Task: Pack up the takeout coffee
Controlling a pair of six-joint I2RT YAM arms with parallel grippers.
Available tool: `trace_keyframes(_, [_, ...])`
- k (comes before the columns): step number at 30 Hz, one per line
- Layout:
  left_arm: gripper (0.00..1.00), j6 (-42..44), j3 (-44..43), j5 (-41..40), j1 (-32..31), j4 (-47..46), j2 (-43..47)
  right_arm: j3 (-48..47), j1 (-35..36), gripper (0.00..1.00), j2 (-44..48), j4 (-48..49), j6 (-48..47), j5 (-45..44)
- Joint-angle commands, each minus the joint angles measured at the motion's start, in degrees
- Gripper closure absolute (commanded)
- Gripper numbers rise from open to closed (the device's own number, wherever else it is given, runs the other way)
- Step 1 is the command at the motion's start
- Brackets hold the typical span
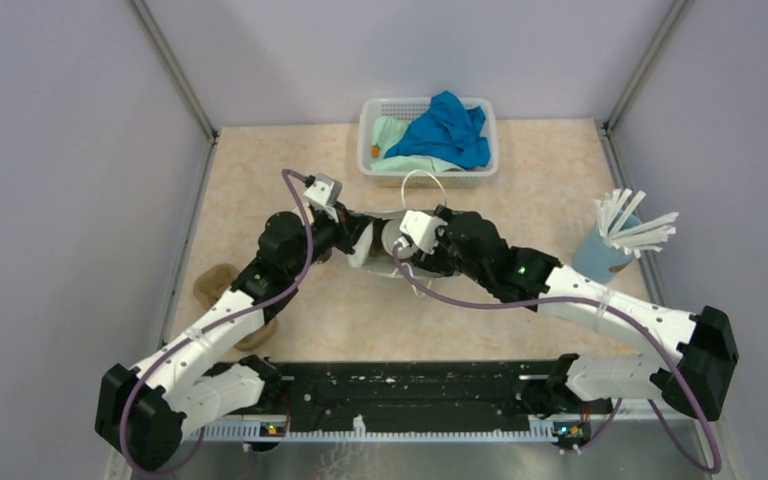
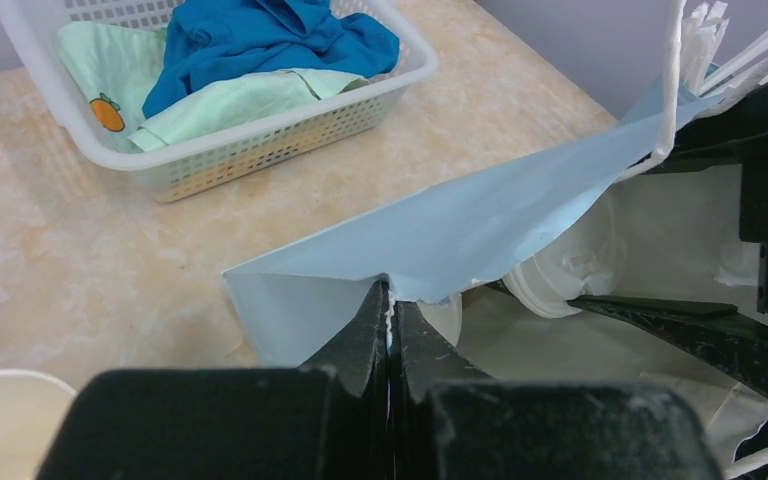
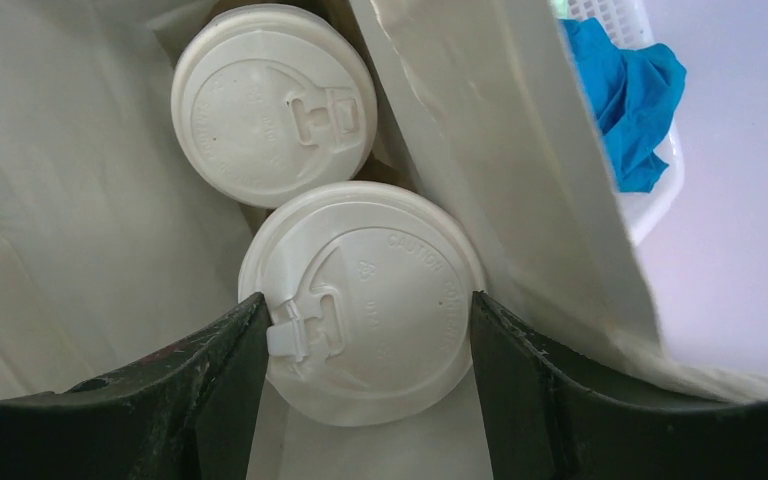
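A: Inside the paper bag (image 2: 480,230), why both arms?
B: The left end effector (image 2: 390,300) is clenched on the bag's rim to hold its mouth wide. The right end effector (image 3: 367,297), spread broad, straddles the lidded coffee cup (image 3: 360,320), touching the second cup (image 3: 272,105) in the bag

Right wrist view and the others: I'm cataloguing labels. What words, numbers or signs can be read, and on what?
"CAUTION", embossed on the near lid; the next word starts "CONT", and the rest is unclear.
Far lid: embossed marks too faint to read.
No other text can be read in any view.
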State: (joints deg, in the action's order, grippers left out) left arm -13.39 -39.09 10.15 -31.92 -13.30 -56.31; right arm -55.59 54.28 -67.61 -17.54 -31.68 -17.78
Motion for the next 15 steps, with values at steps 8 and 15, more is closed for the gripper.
trace_keyframes(8, [1.0, 1.92, -1.42, 3.52, -1.21, -7.0, -2.61, -0.8, 0.81, 0.34, -1.4, 4.52, 3.99, 1.8])
trace_keyframes(15, [1.0, 3.34, -0.81, 5.38, -1.73, -9.44, -3.27, -1.08, 1.43, 0.34, -1.68, 5.67, 3.77, 1.94])
